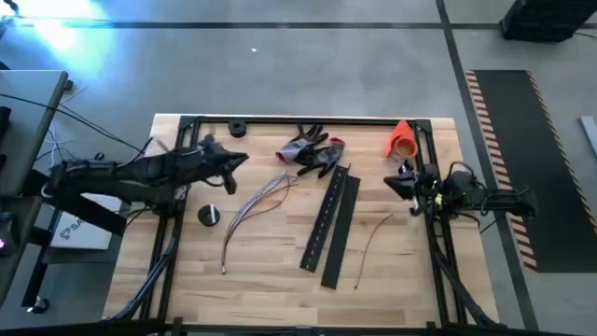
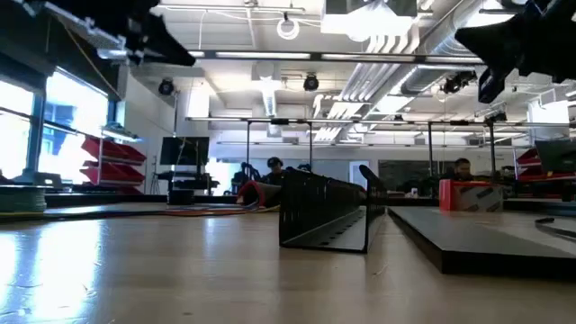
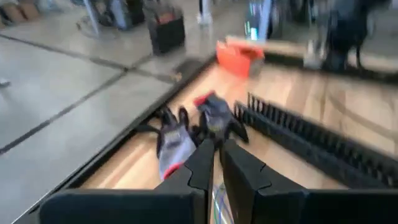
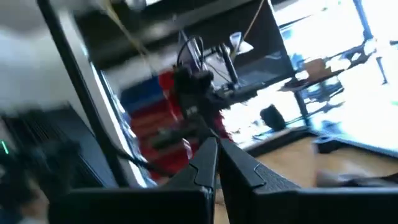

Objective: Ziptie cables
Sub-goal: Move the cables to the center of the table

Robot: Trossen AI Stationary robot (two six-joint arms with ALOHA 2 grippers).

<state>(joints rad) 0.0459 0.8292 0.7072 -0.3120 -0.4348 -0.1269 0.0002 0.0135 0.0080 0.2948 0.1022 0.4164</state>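
A: Wooden tabletop is seen from above, with the grey-white cables lying loose near its middle and one reddish-brown wire apart, beyond the black slotted strips.

B: Where are the grippers held?

A: The left gripper is held above the table's left rear, its fingers nearly pressed together on nothing, aimed toward the work gloves. The right gripper waits at the right edge below the orange open holder, fingers pinched to a point, empty.

B: How should the gather be done?

A: Probably the fingers should be spread first, then lowered over the bundle's middle, so that all strands are caught together.
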